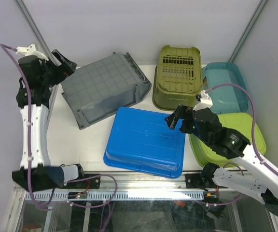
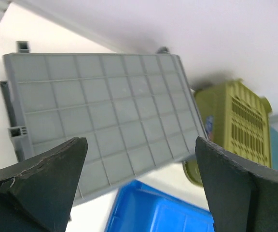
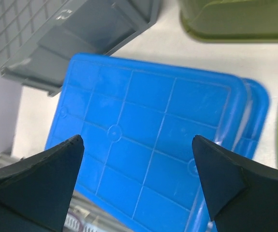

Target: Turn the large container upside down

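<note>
The grey large container [image 1: 105,89] lies grid-base up behind the blue tub [image 1: 146,140]. Left hand [image 2: 139,142] and right hand [image 3: 138,140] gape wide, empty.

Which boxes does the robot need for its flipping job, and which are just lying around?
Needed for the job:
- big grey crate

Just lying around:
- blue tub
- olive basket
- teal tub
- lime-green tub
</note>
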